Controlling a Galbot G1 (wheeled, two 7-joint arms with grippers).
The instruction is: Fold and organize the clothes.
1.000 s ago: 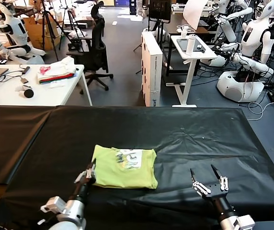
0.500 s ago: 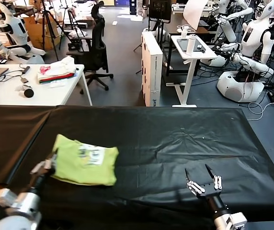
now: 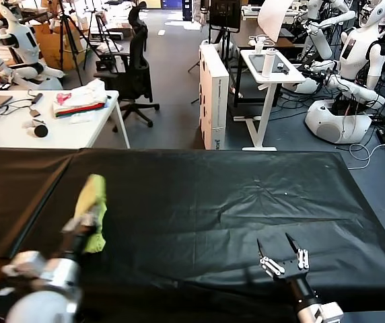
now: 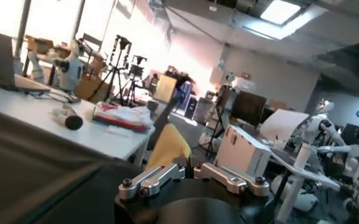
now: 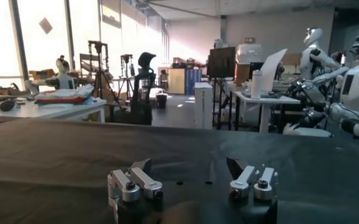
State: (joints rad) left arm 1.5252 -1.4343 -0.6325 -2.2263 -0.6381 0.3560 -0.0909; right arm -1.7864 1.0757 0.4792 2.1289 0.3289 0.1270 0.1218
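The clothes are one folded lime yellow-green T-shirt [image 3: 91, 207], held up edge-on over the left part of the black table [image 3: 246, 195]. My left gripper [image 3: 79, 232] is shut on its near edge, and the arm below it is blurred. In the left wrist view the T-shirt [image 4: 168, 148] rises as a yellow fold from between the closed jaws of my left gripper [image 4: 189, 171]. My right gripper [image 3: 283, 258] hovers open near the front right of the table, with nothing between its fingers. In its own view my right gripper [image 5: 189, 168] shows black cloth ahead and the room beyond.
Behind the black table, at the back left, stands a white table [image 3: 17, 131] with a pile of pink, white and red cloth [image 3: 79, 99]. An office chair [image 3: 133, 74], a white box [image 3: 213, 94], a small white stand [image 3: 266, 74] and other robots [image 3: 347, 81] lie beyond.
My left gripper has carried the T-shirt from the table's middle to its left side, and the shirt now hangs edge-on. My right gripper has drifted slightly to the left.
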